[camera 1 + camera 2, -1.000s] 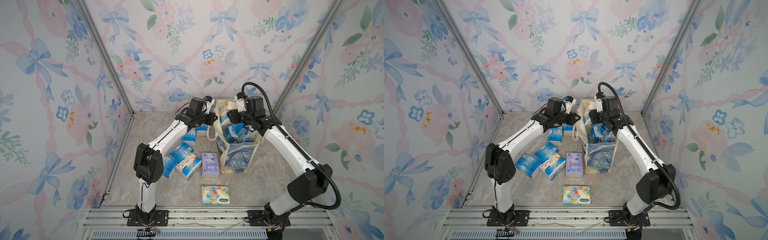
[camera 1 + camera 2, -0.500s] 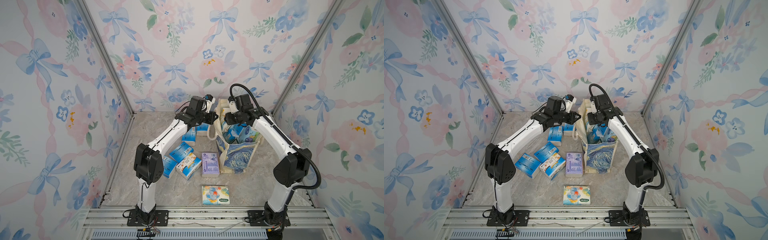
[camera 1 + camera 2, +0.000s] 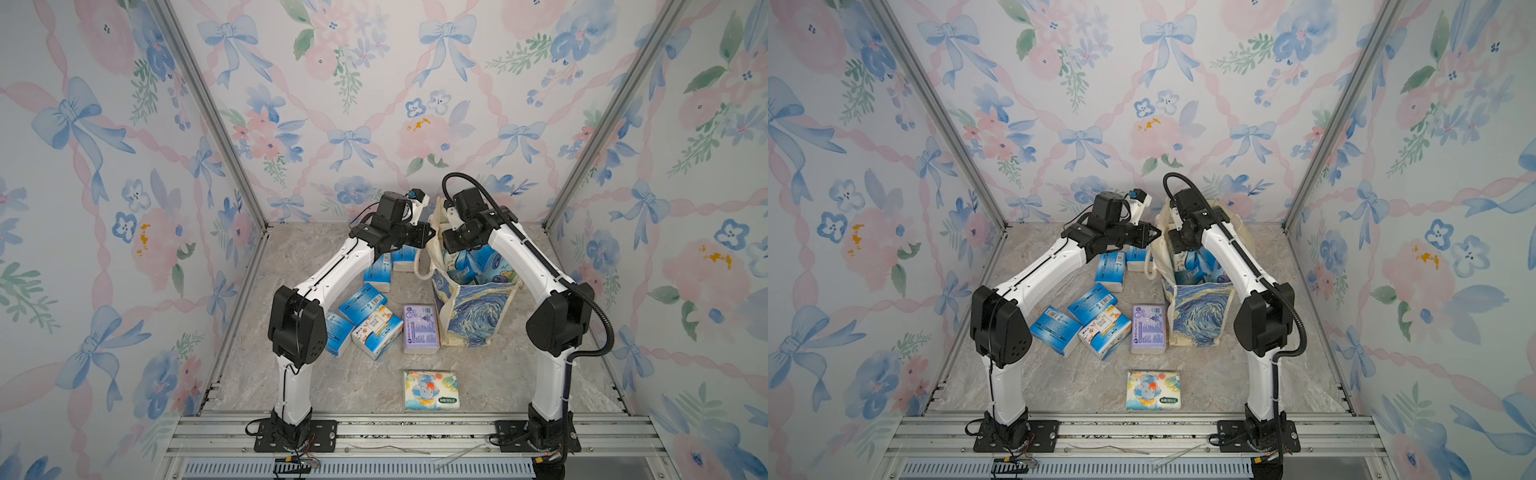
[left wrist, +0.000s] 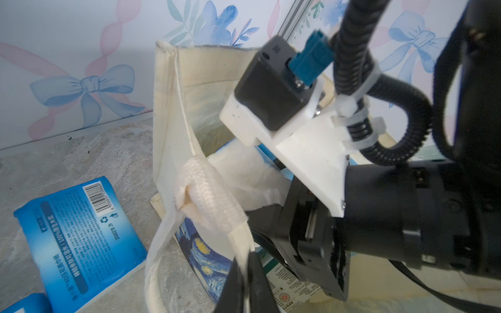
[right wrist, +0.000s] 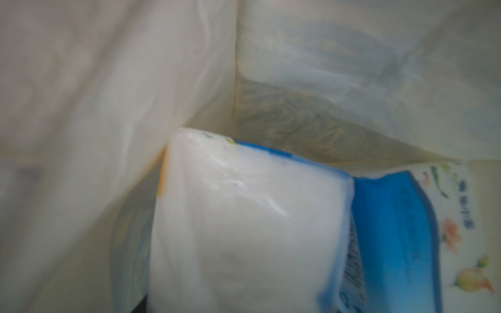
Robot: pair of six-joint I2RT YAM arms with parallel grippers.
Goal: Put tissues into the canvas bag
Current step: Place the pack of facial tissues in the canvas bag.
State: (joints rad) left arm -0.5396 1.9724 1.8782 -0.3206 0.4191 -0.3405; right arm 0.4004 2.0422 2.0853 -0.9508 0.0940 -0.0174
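The canvas bag (image 3: 469,316) (image 3: 1200,316) stands upright at the back right of the table, with several tissues (image 3: 478,266) inside it. My left gripper (image 3: 430,235) (image 4: 245,273) is shut on the bag's cream rim beside the rope handle (image 4: 208,200), holding the mouth open. My right gripper (image 3: 455,245) (image 4: 257,225) reaches down into the mouth, fingertips hidden by the bag in both top views. A white-and-blue pack (image 5: 244,216) fills the right wrist view against the bag's inner wall (image 5: 108,81); no fingers show there.
Loose packs lie on the marble table left of the bag: several blue ones (image 3: 365,301), a lilac one (image 3: 420,328) and a flat cartoon-print one (image 3: 431,390) near the front. Another blue pack (image 4: 81,233) lies beside the bag. Flowered walls close in on three sides.
My right arm has swung left and lowered its gripper from above the bag into the bag's mouth. My left arm has kept still, holding the rim.
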